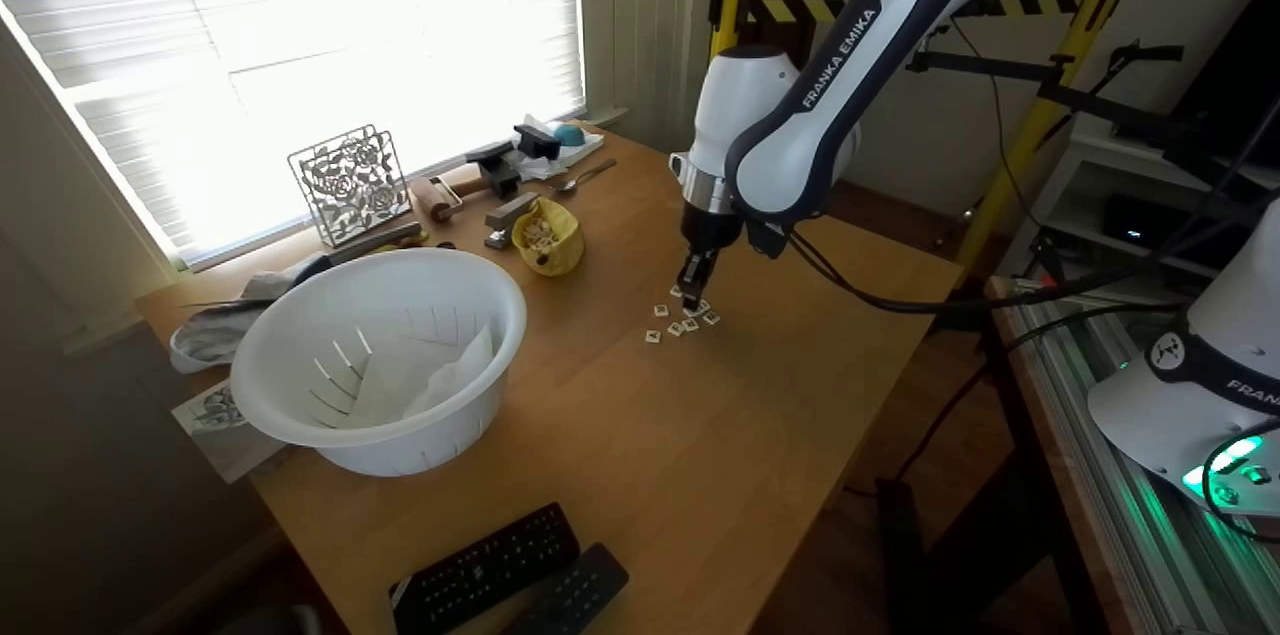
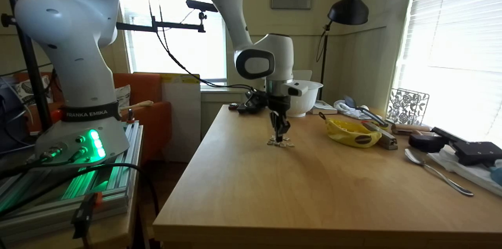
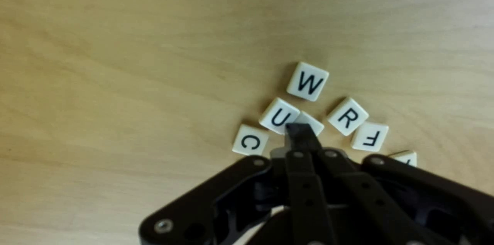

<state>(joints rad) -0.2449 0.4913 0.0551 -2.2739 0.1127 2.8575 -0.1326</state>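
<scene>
My gripper [image 3: 303, 133] points down at a cluster of small white letter tiles on the wooden table. Its fingertips look closed together, with nothing visible between them. In the wrist view the tip overlaps the U tile [image 3: 278, 117] and a tile with its letter hidden or blank [image 3: 312, 123]. Whether it touches them I cannot tell. Around it lie the W tile [image 3: 308, 81], R tile [image 3: 348, 116], F tile [image 3: 370, 137] and C tile [image 3: 250, 140]. Another tile [image 3: 406, 157] is partly hidden by the gripper. The gripper shows low over the tiles in both exterior views [image 1: 692, 303] [image 2: 279, 139].
A white slotted bowl [image 1: 420, 443] stands on the table [image 1: 600, 445]. A yellow banana-shaped pouch [image 2: 349, 133] with pieces inside sits beside a stapler [image 2: 381, 136]. Two black remotes [image 1: 485, 565], a spoon [image 2: 435, 172] and a metal holder [image 2: 408, 106] lie near the edges.
</scene>
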